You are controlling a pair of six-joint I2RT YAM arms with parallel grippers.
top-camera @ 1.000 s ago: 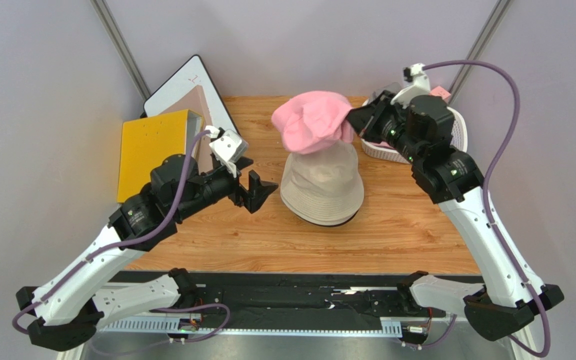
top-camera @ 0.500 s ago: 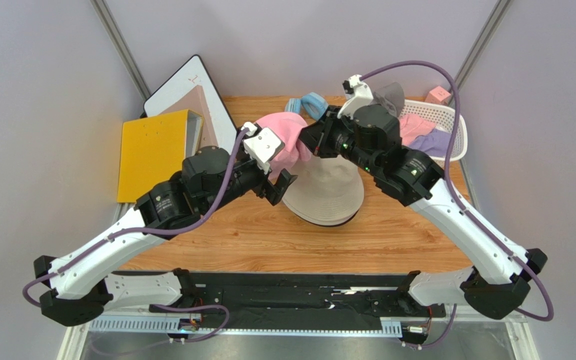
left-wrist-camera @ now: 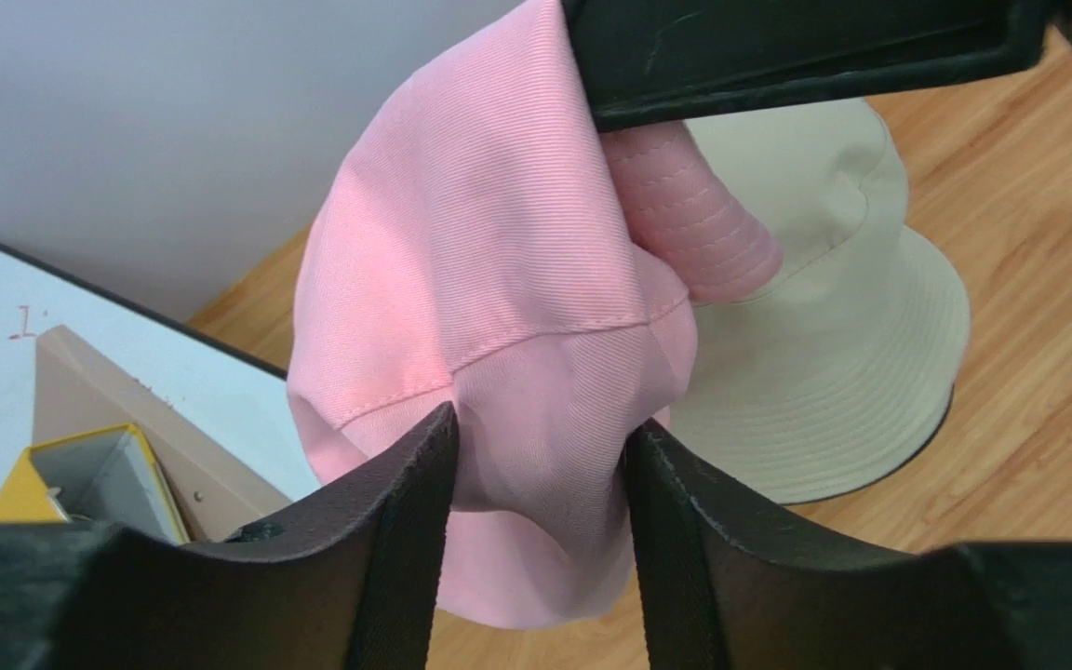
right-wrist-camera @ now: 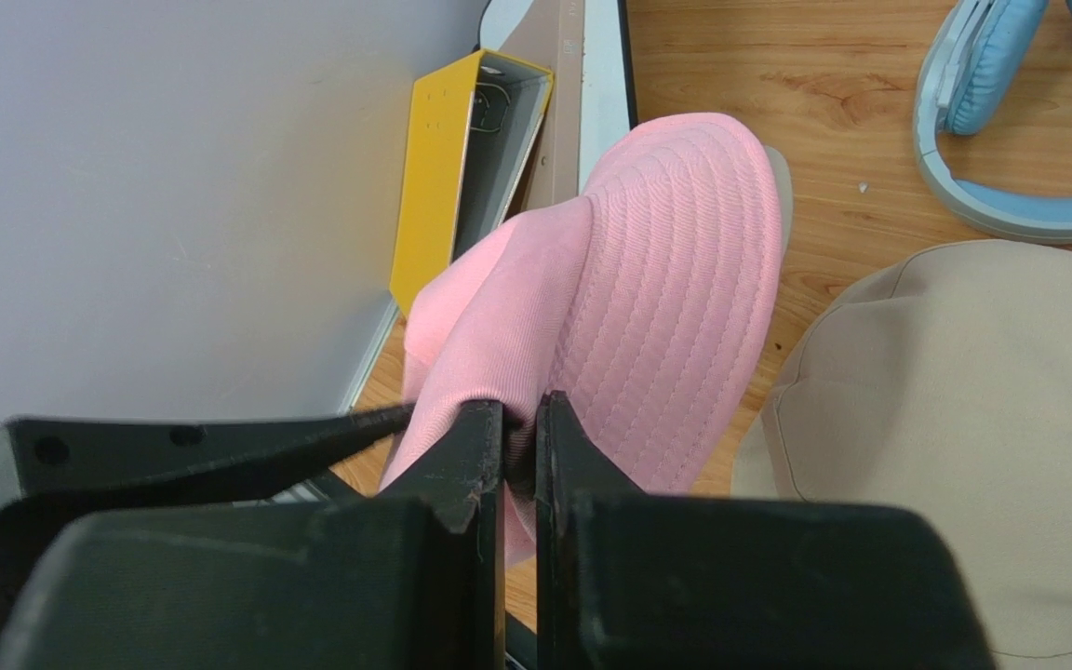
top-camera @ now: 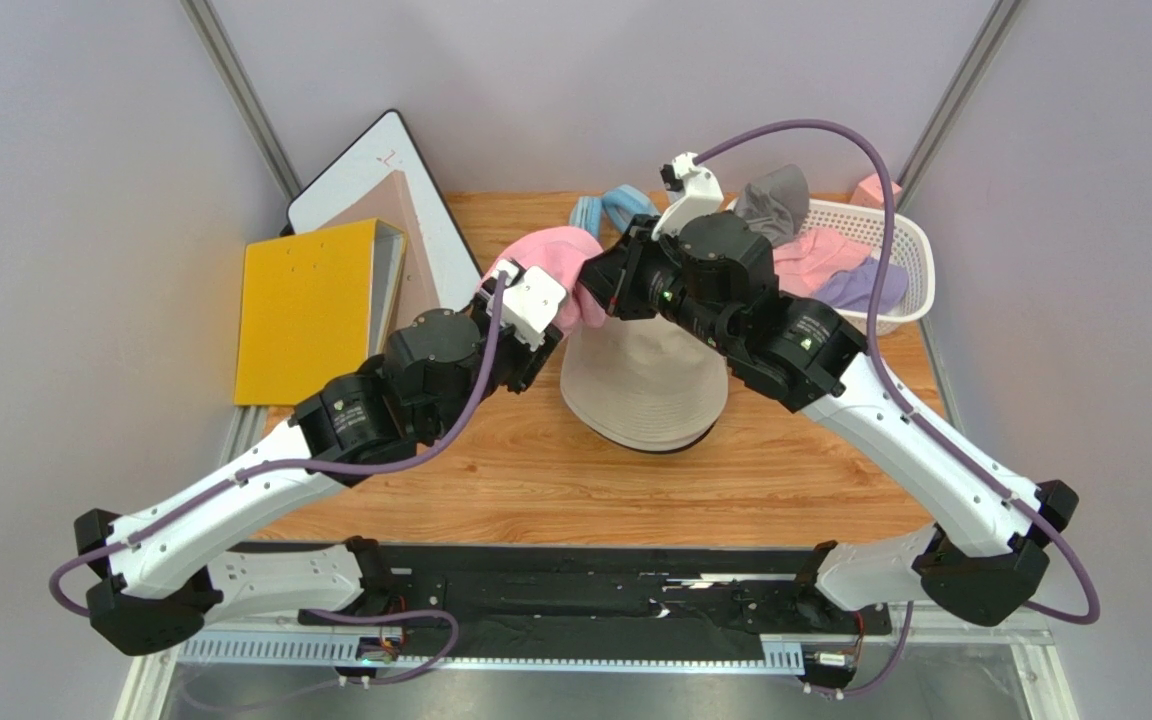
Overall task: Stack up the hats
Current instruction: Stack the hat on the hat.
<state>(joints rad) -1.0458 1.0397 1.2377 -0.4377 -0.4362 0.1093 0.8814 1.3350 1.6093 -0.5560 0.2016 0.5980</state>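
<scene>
Top view: the pink hat (top-camera: 567, 255) is hanging from the right claw (top-camera: 596, 287), the beige hat (top-camera: 642, 387) lying just below its tips. Left wrist: the left claw (left-wrist-camera: 539, 444), part-way open, is straddling a pink fold, grip unclear. Right wrist: the right claw is clamping pink cloth tight; the left should be taking the hat over before the right lets go.

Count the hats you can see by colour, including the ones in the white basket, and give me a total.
Pink: 2, the held pink hat and the basket pink hat
Beige: 1, the beige hat
Grey: 1, the grey hat, in the basket
Lavender: 1, the lavender hat, also there
Total: 5, taking the crumpled basket pieces as hats.
</scene>
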